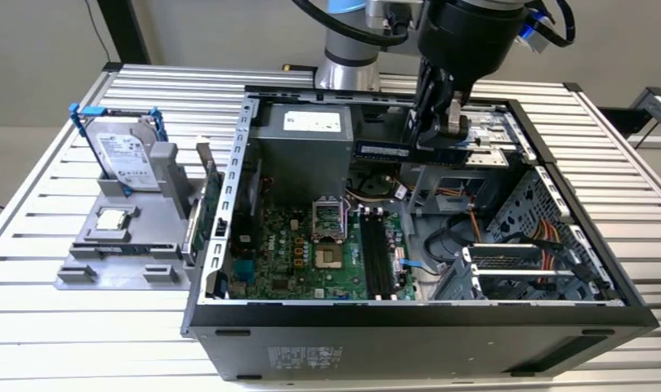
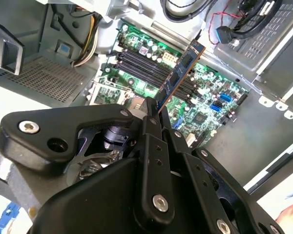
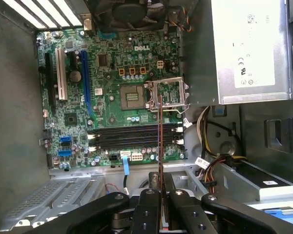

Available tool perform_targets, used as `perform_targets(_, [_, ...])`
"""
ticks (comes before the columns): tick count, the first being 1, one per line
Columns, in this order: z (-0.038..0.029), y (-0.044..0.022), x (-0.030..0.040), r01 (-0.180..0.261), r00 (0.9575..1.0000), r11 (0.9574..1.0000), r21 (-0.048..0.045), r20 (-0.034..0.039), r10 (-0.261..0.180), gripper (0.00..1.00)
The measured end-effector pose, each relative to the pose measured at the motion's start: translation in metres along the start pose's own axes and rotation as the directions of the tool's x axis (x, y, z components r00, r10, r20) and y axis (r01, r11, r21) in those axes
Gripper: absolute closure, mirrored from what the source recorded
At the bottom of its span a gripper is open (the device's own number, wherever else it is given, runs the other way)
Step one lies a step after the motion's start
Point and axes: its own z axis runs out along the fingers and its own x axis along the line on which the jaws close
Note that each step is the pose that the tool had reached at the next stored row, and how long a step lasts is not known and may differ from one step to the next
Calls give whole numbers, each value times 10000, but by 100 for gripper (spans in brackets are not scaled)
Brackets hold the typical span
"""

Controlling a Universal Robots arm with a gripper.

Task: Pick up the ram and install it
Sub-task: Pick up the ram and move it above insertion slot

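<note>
Exterior view, read from its left to its right. On the slatted metal bench (image 1: 46, 245) stands a grey holder (image 1: 101, 261). It carries a silver hard drive (image 1: 125, 155) on edge in a blue frame, with a small square CPU chip (image 1: 112, 219) lying flat just in front. Next is the open computer case (image 1: 417, 331), lying on its side so that the green motherboard (image 1: 292, 253) faces up. The black memory slots (image 1: 376, 257) run along the board's right-hand part, and beyond the board sits the grey power supply (image 1: 308, 135).

Just right of the supply, the arm's tool (image 1: 441, 143) hangs inside the case, closed on the ram (image 1: 382, 149). The stick is held level and on edge, up beside the power supply and well apart from the slots (from where I stand, it juts toward the exterior view's left). In the second wrist view the ram (image 2: 183, 68) slants out from the tool (image 2: 154, 109) above the motherboard (image 2: 210, 87). In the first wrist view the ram (image 3: 159, 136) appears edge-on, a thin line crossing the memory slots (image 3: 132, 136). Farthest right is a metal drive cage (image 1: 538, 204) with orange cables.
</note>
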Motion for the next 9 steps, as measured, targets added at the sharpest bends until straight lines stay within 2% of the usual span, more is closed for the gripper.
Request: perform_targets(9, [0,0,0,-497,9988,9988,10,17,497,100])
